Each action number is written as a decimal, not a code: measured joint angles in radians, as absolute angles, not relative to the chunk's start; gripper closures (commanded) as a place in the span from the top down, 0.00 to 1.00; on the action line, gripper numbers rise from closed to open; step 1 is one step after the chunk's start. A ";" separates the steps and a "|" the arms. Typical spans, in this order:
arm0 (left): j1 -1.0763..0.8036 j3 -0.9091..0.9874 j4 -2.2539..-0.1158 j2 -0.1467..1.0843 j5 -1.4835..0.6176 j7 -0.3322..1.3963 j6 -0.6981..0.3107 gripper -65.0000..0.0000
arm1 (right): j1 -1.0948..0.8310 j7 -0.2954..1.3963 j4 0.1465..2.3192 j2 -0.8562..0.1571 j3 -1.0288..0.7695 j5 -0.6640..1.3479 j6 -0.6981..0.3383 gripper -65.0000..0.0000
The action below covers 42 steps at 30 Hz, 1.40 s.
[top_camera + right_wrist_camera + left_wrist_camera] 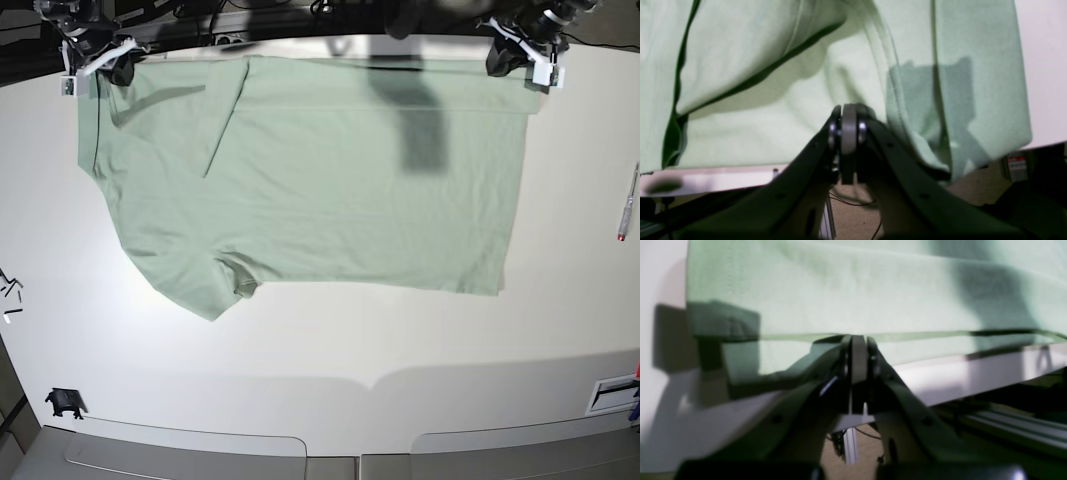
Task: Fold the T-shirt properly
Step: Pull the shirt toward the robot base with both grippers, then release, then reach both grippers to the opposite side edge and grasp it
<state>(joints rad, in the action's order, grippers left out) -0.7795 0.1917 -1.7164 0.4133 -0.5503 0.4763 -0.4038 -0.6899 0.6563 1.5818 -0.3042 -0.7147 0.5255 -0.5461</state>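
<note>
A white counter (330, 340) carries the T-shirt (320, 190), spread flat across its far half. A pen (627, 202) lies near the right edge, and small dark bits (10, 290) sit at the left edge.

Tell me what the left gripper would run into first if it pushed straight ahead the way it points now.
The T-shirt. The left gripper has its jaws closed at the shirt's edge, seemingly pinching it, so going straight on would likely push further into the green cloth lying on the table. Depth is blurred here.

T-shirt (330, 170) spread on table (400, 340), pen (627, 203) beside
</note>
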 measured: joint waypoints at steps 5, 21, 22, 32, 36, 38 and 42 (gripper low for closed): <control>-0.794 0.187 -1.793 0.413 -0.492 0.526 -0.384 0.00 | -0.694 0.681 1.657 -0.299 -0.714 0.517 -0.542 0.00; -0.802 0.331 -2.030 0.405 -0.398 0.489 -0.366 0.37 | -0.555 0.553 1.959 -0.302 -0.715 0.362 -0.545 0.44; -0.802 0.339 -2.030 0.405 -0.398 0.490 -0.367 0.37 | -0.529 0.540 1.959 -0.301 -0.714 0.319 -0.535 0.44; -0.802 0.346 -2.030 0.407 -0.402 0.494 -0.366 0.37 | -0.172 0.499 1.543 -0.387 -0.696 0.299 -0.508 0.44; -0.802 0.347 -2.030 0.406 -0.402 0.494 -0.367 0.37 | -0.033 0.509 1.219 -0.508 -0.650 0.381 -0.582 0.44; -0.802 0.347 -2.031 0.404 -0.405 0.494 -0.366 0.37 | 0.041 0.506 1.060 -0.558 -0.612 0.396 -0.610 0.44; -0.802 0.347 -2.031 0.406 -0.402 0.493 -0.367 0.37 | 0.183 0.489 0.767 -0.625 -0.514 0.385 -0.647 0.44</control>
<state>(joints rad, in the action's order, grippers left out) -0.8024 0.3466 -2.0308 0.4057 -0.4023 0.4934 -0.3668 0.1833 0.4889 0.7673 -0.6250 -0.5144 0.3847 -0.6468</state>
